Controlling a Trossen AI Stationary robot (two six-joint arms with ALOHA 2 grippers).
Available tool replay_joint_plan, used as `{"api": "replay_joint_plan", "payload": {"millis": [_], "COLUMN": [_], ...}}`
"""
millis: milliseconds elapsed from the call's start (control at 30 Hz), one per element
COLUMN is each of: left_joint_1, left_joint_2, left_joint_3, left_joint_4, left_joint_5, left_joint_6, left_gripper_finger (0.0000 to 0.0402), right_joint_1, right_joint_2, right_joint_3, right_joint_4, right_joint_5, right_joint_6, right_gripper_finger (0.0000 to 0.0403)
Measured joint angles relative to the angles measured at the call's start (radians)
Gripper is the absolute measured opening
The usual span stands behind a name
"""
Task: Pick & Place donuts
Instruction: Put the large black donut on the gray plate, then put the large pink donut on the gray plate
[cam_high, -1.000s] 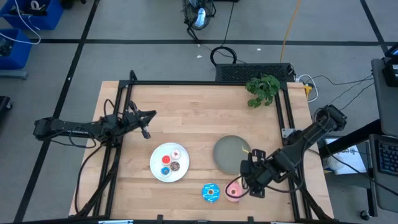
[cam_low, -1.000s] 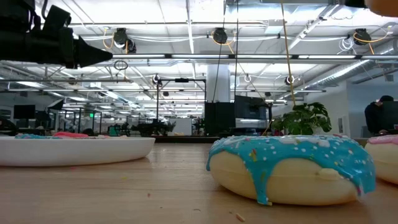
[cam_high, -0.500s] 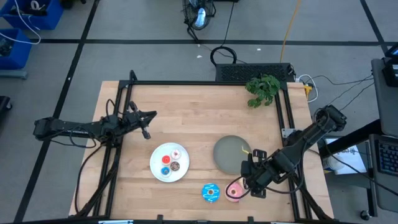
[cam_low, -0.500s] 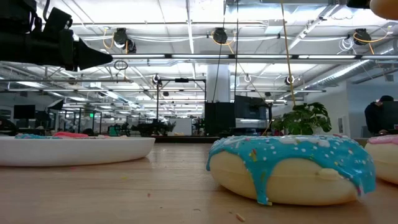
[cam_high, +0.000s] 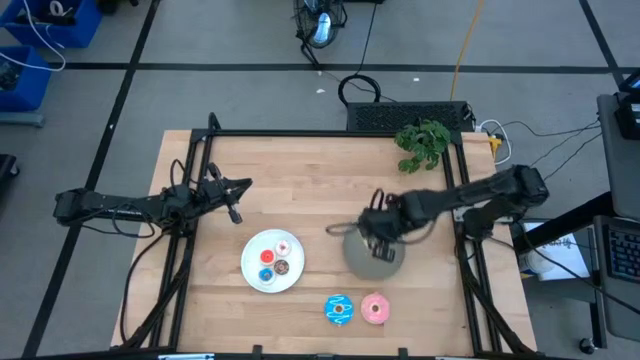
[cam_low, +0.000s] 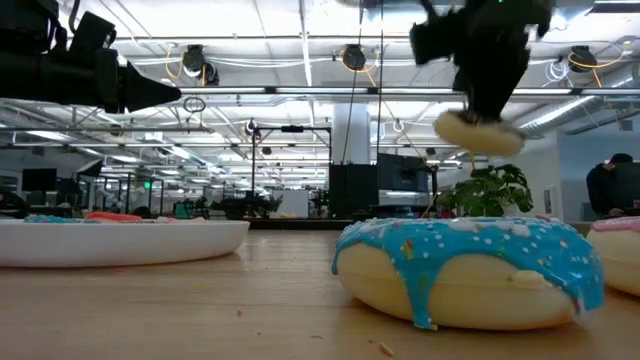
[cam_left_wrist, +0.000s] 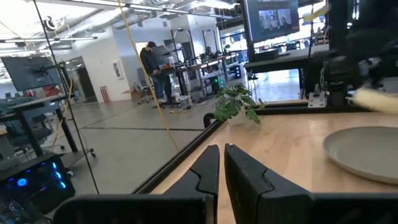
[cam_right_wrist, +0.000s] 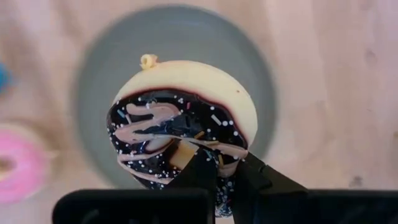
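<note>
High view, from left to right: my left hand (cam_high: 237, 213) waits over the left part of the counter (cam_high: 300, 170), its two fingers pressed together and holding nothing. Next comes the white plate (cam_high: 251, 272) with the four tiny donuts (cam_high: 274, 258) on it. Near the front edge lie the blue sprinkled donut (cam_high: 339, 309) and, just beside it, the pink donut (cam_high: 376, 309), both on the bare wood. Right of the white plate is the grey plate (cam_high: 356, 255), and my right hand (cam_high: 380, 243) hangs above it with the dark brown donut (cam_right_wrist: 180, 127) pinched between its fingers.

I judge that this donut is light and a little soft, like a toy, with a smooth glazed top that can slip. I hold it by the ring wall, one finger through the hole, and this seems the right place; a grip over the round outside would slide. In the low view it hangs tilted, so I think a gentle release close to the plate is best.

Compared with one second ago, my right hand is no longer at the front edge beside the pink donut; it has swung over the grey plate and carries the dark brown donut in the air. My left hand is where it was.
</note>
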Motion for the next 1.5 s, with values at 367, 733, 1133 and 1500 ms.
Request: {"api": "replay_joint_plan", "payload": {"millis": [367,733,1133,1500], "left_joint_1": [0.0,0.0,0.0,0.0], "left_joint_2": [0.0,0.0,0.0,0.0], "left_joint_3": [0.0,0.0,0.0,0.0], "left_joint_4": [0.0,0.001,0.0,0.0], "left_joint_5": [0.0,0.0,0.0,0.0], "left_joint_6": [0.02,0.021,0.026,0.025], "left_gripper_finger": [0.0033,0.0033,0.0033,0.0033], "right_joint_1": [-0.193,-0.194,-0.188,-0.07], "right_joint_2": [0.033,0.139,0.142,0.137], "right_joint_3": [-0.225,-0.261,-0.208,-0.016], "right_joint_4": [0.248,0.269,0.233,0.02], "right_joint_5": [-0.13,-0.153,-0.122,-0.015], "right_joint_6": [-0.104,-0.116,-0.124,-0.124], "right_gripper_finger": [0.0009,0.0027,0.0202,0.0242]}}
